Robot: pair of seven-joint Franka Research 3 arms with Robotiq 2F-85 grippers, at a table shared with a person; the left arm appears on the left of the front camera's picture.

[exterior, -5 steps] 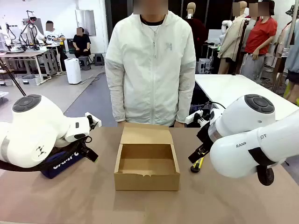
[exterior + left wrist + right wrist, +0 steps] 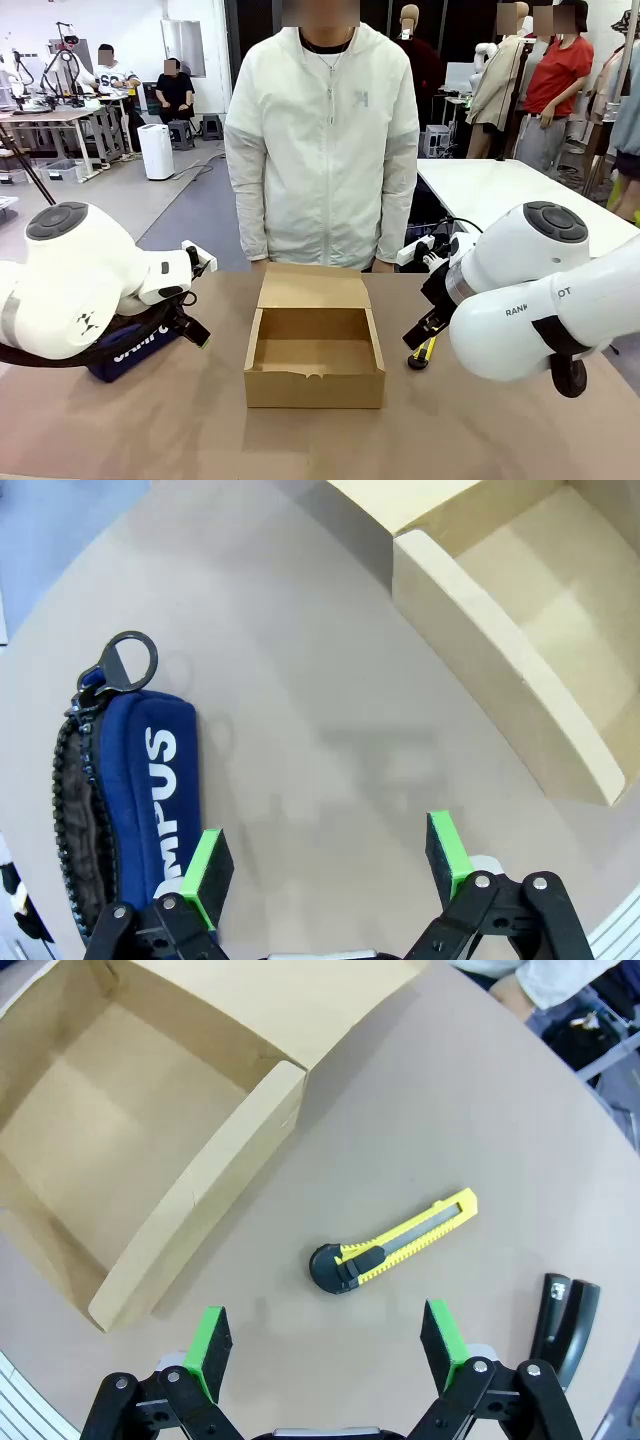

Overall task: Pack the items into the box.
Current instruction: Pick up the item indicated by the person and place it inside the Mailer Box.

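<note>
While left gripper (image 2: 327, 858) and right gripper (image 2: 326, 1338) hang jaws apart, utility knife (image 2: 400, 1245) looks light, stiff, slick; pinch across mid-body.

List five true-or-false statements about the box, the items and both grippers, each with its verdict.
1. The box stands open with nothing inside. True.
2. The utility knife lies inside the box. False: it lies on the table beside the box.
3. The left gripper is shut on the pouch. False: its jaws stand open and the pouch lies on the table, not gripped.
4. The stapler lies on the table, apart from the utility knife. True.
5. The right gripper holds the stapler. False: it is open and empty, above the utility knife.
</note>
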